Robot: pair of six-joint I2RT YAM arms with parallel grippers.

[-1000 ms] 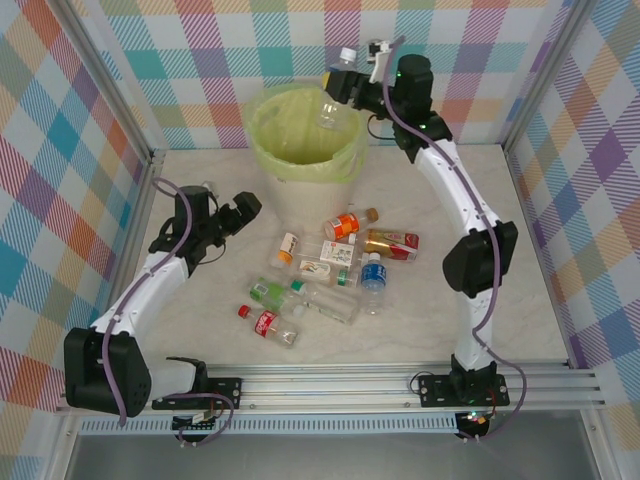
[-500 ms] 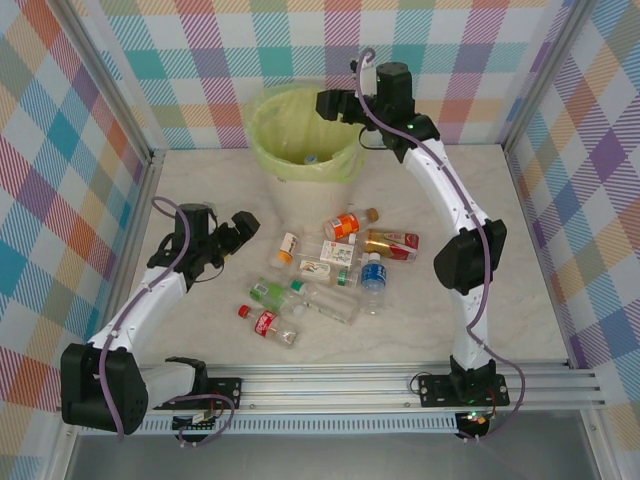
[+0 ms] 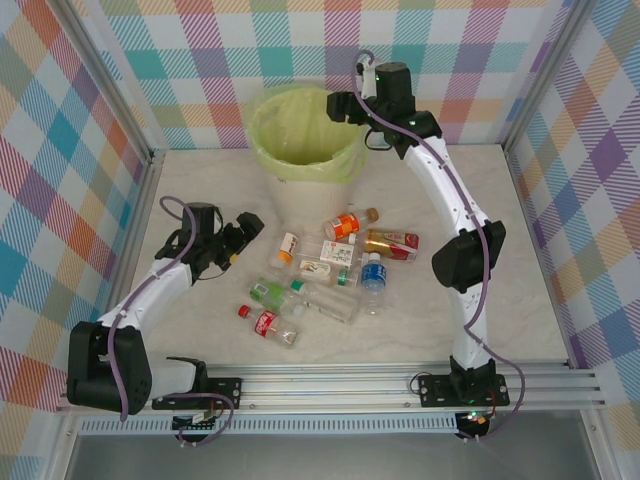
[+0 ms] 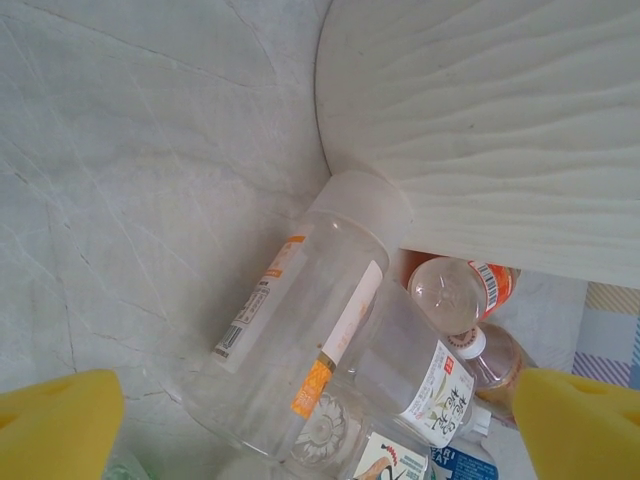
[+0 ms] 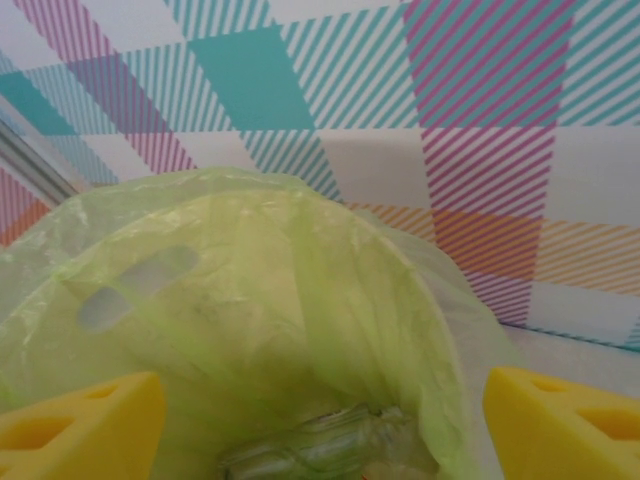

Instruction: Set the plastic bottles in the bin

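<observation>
In the bin (image 5: 250,290), one bottle (image 5: 330,448) flat, crosswise.

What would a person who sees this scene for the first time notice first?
Most likely the white bin with its yellow-green bag, at the back of the table, with the right gripper open above its rim. Next, the heap of plastic bottles in the middle of the table, and the left gripper open just to their left.

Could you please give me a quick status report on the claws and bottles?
Right claw open over the bin, empty. Left claw open just left of the loose bottles. One bottle lies in the bin. Path clear.
</observation>
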